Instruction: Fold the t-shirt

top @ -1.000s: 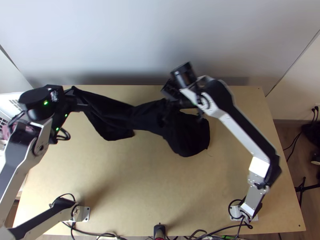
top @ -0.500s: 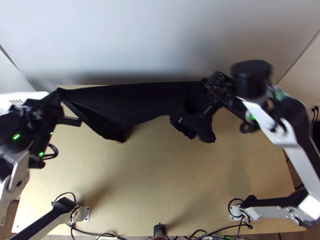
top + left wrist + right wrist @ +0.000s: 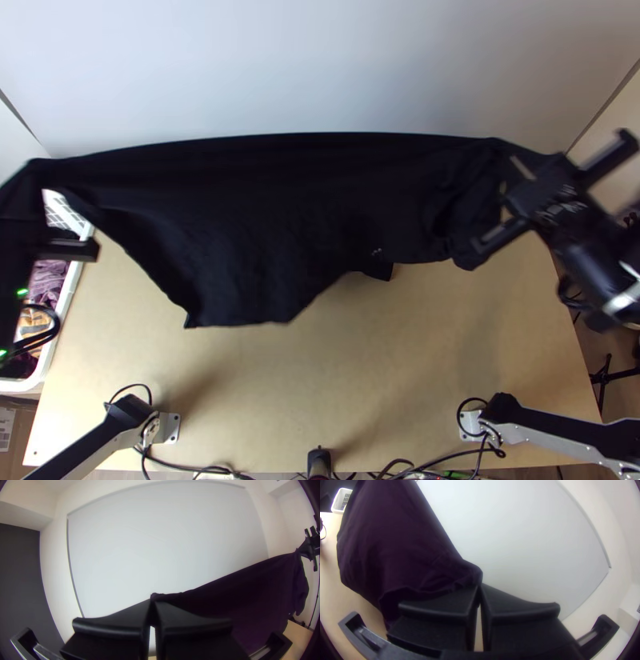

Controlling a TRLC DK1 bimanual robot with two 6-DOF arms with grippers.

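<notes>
left wrist view: the left tool [image 3: 153, 600] is closed, its two flat black fingers pressed together at the tips on a pinch of the dark t-shirt [image 3: 240, 593]. the cloth runs off from that pinch as a sloping band, its upper edge fairly straight against a pale wall panel [image 3: 160, 540].

right wrist view: the right tool [image 3: 480, 586] is closed too, its tips gripping another bit of the shirt's edge. this view adds small creases and a loose, rumpled flap beside the grip, with the table [image 3: 340, 596] below.

top view: the shirt hangs between the two tools, above the far part of the table, its top edge drawn nearly straight. this view adds the uneven lower outline and a white basket [image 3: 70, 300] holding clothes at the left. whether the hem touches the table, i cannot tell.

the step in hand looks like opening out the shirt before any fold. next, it likely needs lowering evenly onto the table, both edges kept taut, so it lies flat.
</notes>
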